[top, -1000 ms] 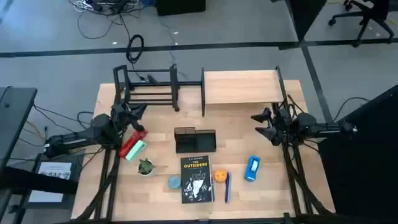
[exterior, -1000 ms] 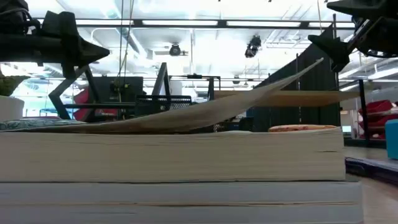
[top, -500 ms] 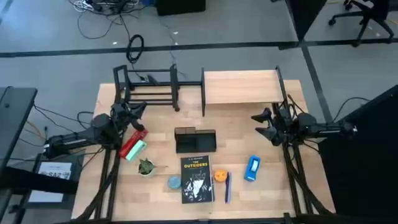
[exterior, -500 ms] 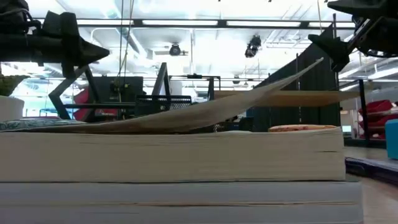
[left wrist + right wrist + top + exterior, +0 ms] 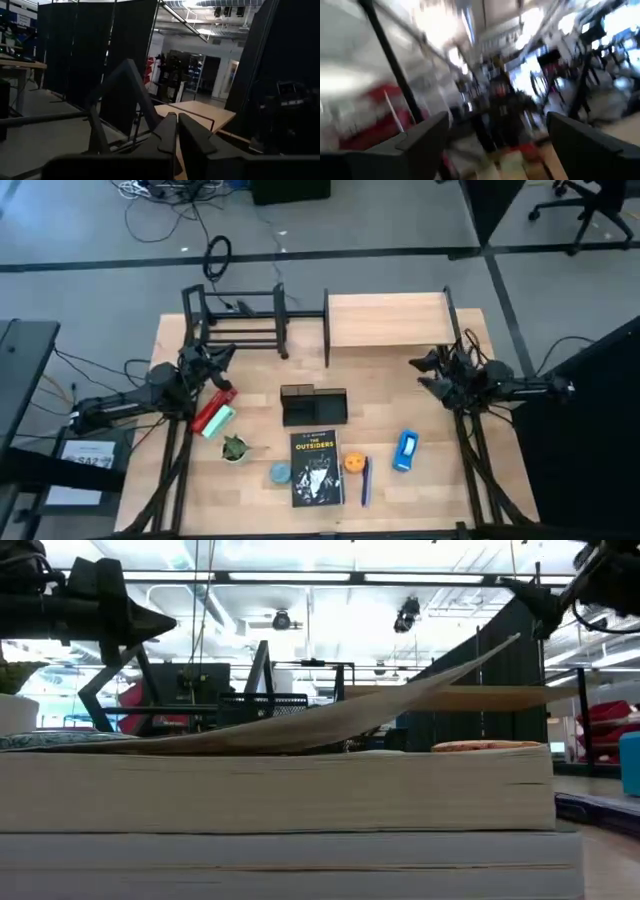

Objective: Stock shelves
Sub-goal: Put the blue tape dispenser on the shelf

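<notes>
1. Our left gripper (image 5: 222, 358), fingers together and empty, hovers near the black rack (image 5: 235, 320).
2. Our right gripper (image 5: 424, 372), fingers spread wide and empty, hovers beside the wood shelf (image 5: 386, 319).

We see even, soft indoor light from above, with faint shadows. At table height, bright ceiling strip lights (image 5: 290, 577) glare behind a thick, blurred paperback book (image 5: 280, 805). Our left wrist view is dim; the right is smeared with motion blur.
</notes>
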{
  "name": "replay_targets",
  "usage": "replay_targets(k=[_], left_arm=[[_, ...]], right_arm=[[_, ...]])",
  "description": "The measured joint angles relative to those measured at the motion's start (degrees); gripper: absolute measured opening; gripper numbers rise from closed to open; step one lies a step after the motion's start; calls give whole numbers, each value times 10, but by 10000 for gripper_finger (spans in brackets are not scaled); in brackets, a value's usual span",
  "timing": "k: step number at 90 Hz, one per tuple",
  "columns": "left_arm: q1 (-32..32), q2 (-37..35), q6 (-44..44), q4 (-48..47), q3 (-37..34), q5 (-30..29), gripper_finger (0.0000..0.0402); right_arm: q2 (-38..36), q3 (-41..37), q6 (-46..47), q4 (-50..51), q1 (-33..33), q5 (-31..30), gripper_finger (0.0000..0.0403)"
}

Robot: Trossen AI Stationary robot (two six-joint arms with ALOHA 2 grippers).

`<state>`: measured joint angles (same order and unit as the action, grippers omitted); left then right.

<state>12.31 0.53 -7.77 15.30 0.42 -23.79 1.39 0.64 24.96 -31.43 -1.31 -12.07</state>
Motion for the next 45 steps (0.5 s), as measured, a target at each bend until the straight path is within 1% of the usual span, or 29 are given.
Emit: replay_targets(k=[3, 7, 13, 16, 19, 28, 38, 45], left_arm=[[0, 0, 0, 0, 0, 0, 0], [0, 0, 0, 0, 0, 0, 0], [0, 0, 0, 0, 0, 0, 0], [0, 0, 0, 0, 0, 0, 0], [0, 0, 0, 0, 0, 0, 0], [0, 0, 0, 0, 0, 0, 0], [0, 0, 0, 0, 0, 0, 0], [0, 0, 0, 0, 0, 0, 0]], right_arm=[[0, 8, -3, -10, 4, -27, 307], [2, 33, -17, -5, 8, -31, 307], [18, 92, -42, 34, 7, 21, 307], [38, 130, -45, 71, 4, 48, 307], [65, 167, -43, 111, -2, 61, 307], [191, 282, -17, 240, -33, 64, 307], [351, 420, 1, 391, -78, 35, 307], [458, 514, 36, 508, -111, 13, 307]])
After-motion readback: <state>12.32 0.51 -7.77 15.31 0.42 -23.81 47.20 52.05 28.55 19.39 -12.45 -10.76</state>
